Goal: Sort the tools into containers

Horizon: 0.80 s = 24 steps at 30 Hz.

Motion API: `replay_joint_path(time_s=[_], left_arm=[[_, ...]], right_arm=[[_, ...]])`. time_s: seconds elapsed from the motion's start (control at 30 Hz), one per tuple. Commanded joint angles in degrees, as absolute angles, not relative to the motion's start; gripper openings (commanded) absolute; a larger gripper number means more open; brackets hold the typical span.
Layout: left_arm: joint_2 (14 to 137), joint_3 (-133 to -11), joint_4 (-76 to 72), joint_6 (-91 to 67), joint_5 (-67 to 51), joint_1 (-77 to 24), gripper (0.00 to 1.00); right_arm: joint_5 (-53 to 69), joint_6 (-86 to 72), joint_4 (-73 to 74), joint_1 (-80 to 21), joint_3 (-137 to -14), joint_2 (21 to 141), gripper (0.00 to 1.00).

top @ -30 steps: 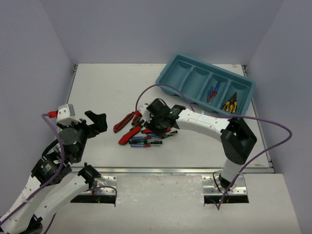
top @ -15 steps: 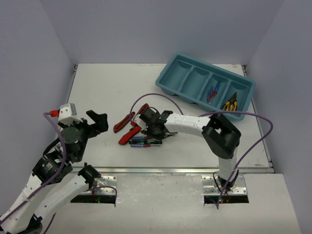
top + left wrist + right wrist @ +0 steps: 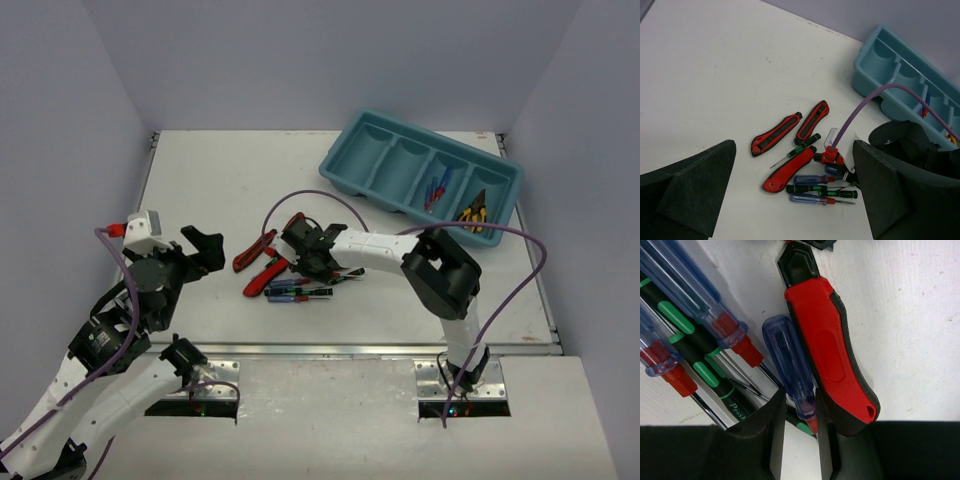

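Right gripper (image 3: 303,262) (image 3: 800,396): we see it down among the loose tools, near the teal tray's (image 3: 348,180) (image 3: 865,75) left end. Its fingers closely straddle the blue-handled screwdriver (image 3: 790,360), but we cannot tell whether they press it.
Left gripper (image 3: 203,250) (image 3: 792,150): spread wide and holding nothing, well apart from the tray and farther from it than the loose tools.
Red-handled cutters (image 3: 256,251) (image 3: 776,134): on the table (image 3: 220,180) off the tray's left end. In the right wrist view one lies touching the straddled screwdriver.
Loose screwdrivers (image 3: 295,292) (image 3: 815,190): black-and-green and blue-and-red ones bunched beside the cutters, outside the tray.
Sorted screwdrivers (image 3: 435,190): blue-and-red, in the tray's third compartment from its left end.
Pliers (image 3: 470,213): yellow-and-black handles, in the tray's right-end compartment.
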<state>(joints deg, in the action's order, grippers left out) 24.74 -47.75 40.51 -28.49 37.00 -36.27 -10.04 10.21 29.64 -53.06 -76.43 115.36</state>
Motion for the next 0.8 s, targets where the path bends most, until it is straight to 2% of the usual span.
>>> replay_joint_path(time_s=[0.0, 0.43, 0.67, 0.77], left_arm=[[25.22, -47.55, 38.23, -27.42, 36.41, -35.60, 1.00], [25.10, -47.55, 38.14, -27.33, 36.43, -35.51, 1.00], [25.49, -47.55, 38.14, -27.33, 36.39, -35.60, 1.00], [25.75, -47.56, 38.14, -27.33, 36.31, -35.60, 1.00]], right_arm=[[-9.66, 10.97, 28.70, -51.83, -78.93, 117.10, 0.29], [-5.00, 12.79, 29.00, -50.05, -79.49, 120.54, 0.30], [-4.83, 12.64, 27.52, -50.01, -78.40, 115.59, 0.10], [-5.40, 12.12, 26.82, -49.92, -78.05, 111.19, 0.05]])
